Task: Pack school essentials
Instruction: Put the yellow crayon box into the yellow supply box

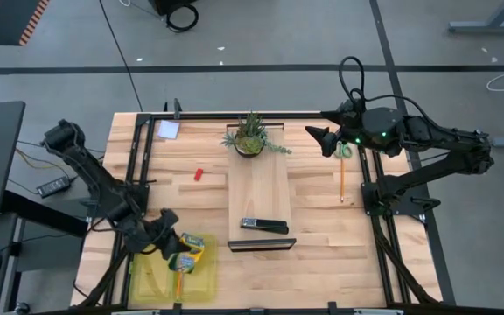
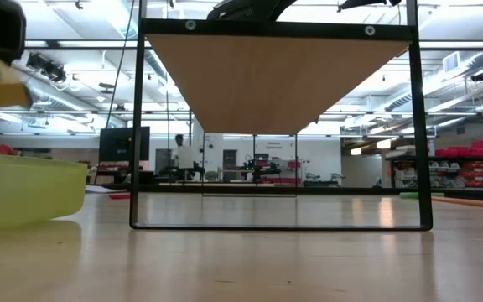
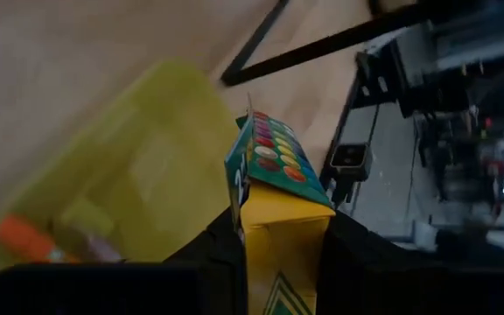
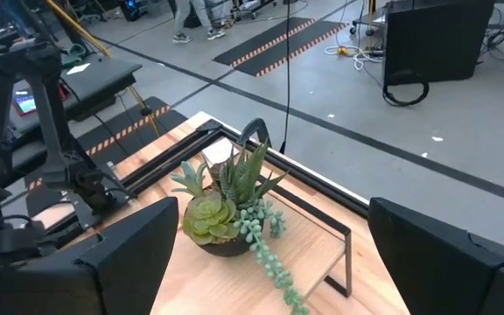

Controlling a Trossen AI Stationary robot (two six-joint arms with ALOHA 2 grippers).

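Note:
My left gripper is at the near left, shut on the yellow-green crayon box over the yellow-green tray. An orange pen lies in the tray and also shows in the left wrist view. My right gripper is open and empty at the far right, beside the green-handled scissors and the thin pencil. The red eraser and the pale note pad lie flat on the table. My left gripper pinches the crayon box between its two fingers, on two opposite sides of the box's yellow body. The end with the coloured dots sticks out beyond the fingertips. The box is lifted clear, over the tray.
A potted plant stands at the far middle, in front of my right gripper. A black stapler-like bar lies on a wooden board in a black frame. The frame fills the low view.

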